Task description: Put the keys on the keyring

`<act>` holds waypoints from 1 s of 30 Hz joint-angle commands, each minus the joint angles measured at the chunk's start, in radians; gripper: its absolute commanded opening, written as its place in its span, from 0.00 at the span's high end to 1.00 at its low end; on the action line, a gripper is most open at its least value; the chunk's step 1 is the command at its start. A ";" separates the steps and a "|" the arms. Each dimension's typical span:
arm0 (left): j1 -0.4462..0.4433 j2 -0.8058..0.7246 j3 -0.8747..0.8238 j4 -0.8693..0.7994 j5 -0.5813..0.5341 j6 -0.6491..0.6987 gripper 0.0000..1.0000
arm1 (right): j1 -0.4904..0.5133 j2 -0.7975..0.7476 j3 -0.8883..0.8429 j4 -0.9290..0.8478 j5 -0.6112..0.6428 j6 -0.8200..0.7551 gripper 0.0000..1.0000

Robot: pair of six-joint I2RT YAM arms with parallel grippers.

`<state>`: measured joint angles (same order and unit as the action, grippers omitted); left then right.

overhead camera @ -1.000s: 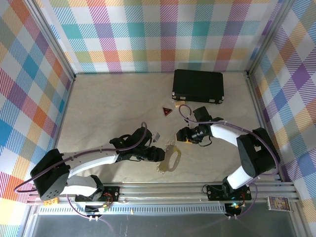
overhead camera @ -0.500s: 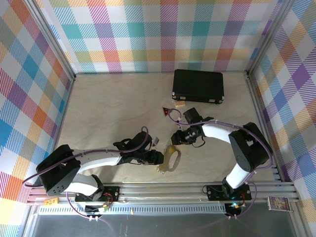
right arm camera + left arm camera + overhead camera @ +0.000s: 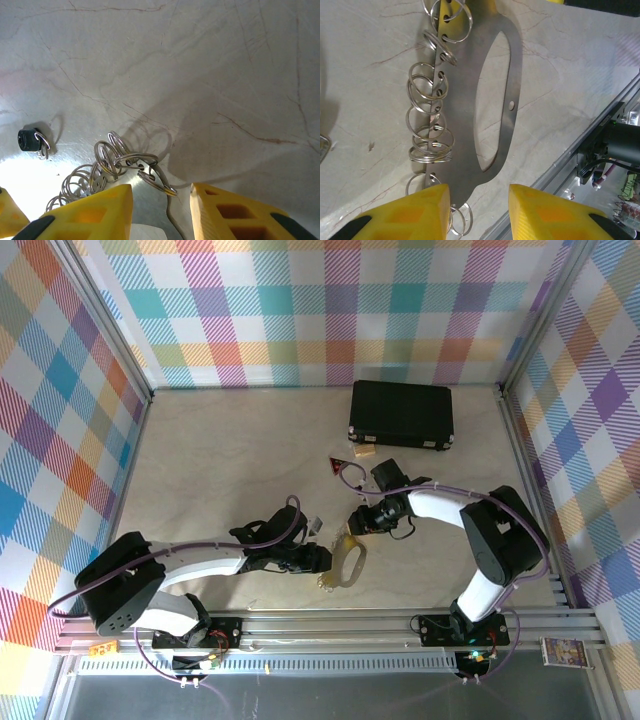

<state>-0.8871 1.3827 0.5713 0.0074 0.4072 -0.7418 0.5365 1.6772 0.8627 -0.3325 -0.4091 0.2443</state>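
Observation:
The keyring [image 3: 347, 563] is a flat silver oblong plate with an oval hole and several split rings along one edge [image 3: 427, 112]. It lies on the table between the two arms. My left gripper [image 3: 477, 193] stands open astride the plate's near end; one yellow finger [image 3: 410, 210] is against the plate's edge and the other is clear of it. My right gripper [image 3: 161, 189] is open over the far end, with a split ring [image 3: 156, 181] between its fingers. A tiny key [image 3: 29, 139] with a black head lies just beside the rings, untouched.
A black rectangular case [image 3: 400, 414] sits at the back right. A red-and-black triangular tag [image 3: 338, 466] and a small tan block [image 3: 364, 451] lie in front of it. The metal frame rail [image 3: 580, 150] runs close in front of the left gripper.
My right gripper has moved left onto the keyring's far end. Both pairs of jaws have narrowed. The left arm has barely shifted.

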 commanded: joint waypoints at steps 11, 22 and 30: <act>0.016 0.077 -0.043 0.089 0.027 -0.022 0.68 | 0.014 0.022 0.003 0.035 -0.062 -0.050 0.69; 0.024 0.097 -0.068 0.132 0.033 -0.038 0.70 | 0.024 0.015 -0.004 0.019 -0.054 -0.083 0.73; 0.025 0.103 -0.071 0.144 0.037 -0.042 0.71 | 0.053 0.006 0.017 -0.021 0.009 -0.125 0.74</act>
<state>-0.8734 1.4677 0.5121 0.1337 0.4297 -0.7708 0.5724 1.6901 0.8623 -0.3199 -0.4244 0.1627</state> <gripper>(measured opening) 0.294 0.261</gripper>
